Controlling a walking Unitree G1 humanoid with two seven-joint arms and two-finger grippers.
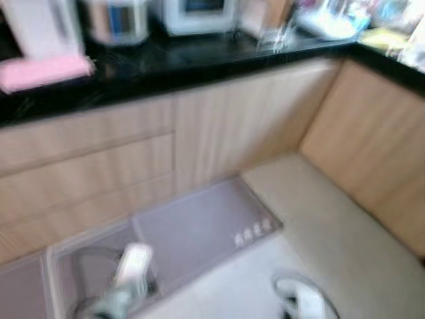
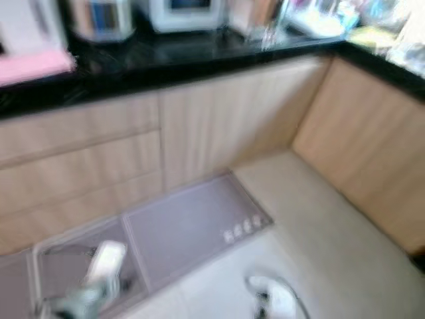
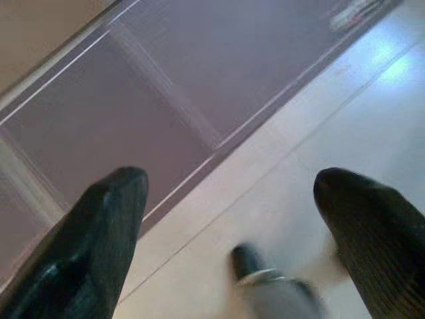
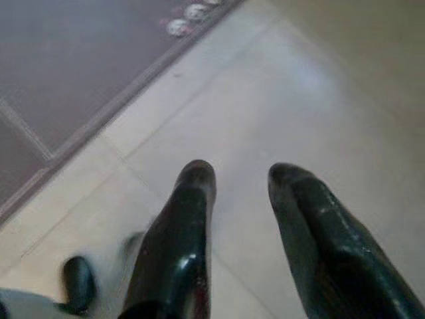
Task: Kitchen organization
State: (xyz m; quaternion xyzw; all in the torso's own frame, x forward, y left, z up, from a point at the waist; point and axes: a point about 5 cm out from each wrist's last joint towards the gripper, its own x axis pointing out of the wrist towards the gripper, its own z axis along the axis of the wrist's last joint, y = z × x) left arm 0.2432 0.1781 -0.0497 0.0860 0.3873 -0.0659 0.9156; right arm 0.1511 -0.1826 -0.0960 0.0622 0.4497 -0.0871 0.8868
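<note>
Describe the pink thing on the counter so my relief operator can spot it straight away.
Start at the black countertop that runs above the light wooden cabinets. Follow it to its left end: the flat pink pad-like item lies there, below a white appliance. It is the only pink thing on that dark surface; blur hides what it is.

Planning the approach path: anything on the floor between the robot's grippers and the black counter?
Nothing visible blocks the way. Both arms hang low over pale floor tiles; only a flat grey mat lies before the wooden cabinets under the counter. Views are blurred.
</note>
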